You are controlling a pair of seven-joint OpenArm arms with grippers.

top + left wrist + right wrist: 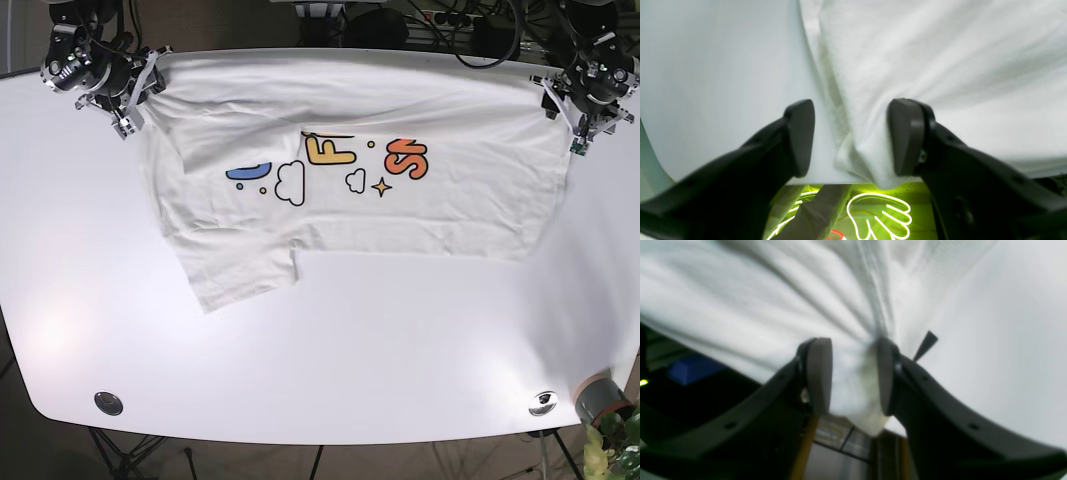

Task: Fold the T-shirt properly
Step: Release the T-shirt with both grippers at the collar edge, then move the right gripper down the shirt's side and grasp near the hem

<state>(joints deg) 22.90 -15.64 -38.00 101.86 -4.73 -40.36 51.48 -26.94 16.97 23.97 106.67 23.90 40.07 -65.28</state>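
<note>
My left gripper (850, 138) has its jaws spread wide, a bunched fold of the T-shirt (340, 180) lying between them without being pinched, at the table's (330, 350) far edge. My right gripper (850, 376) has its jaws set closer, with gathered cloth filling the gap between the pads and creases fanning out from it. The T-shirt lies printed side up along the far edge, one flap reaching toward the middle of the table.
</note>
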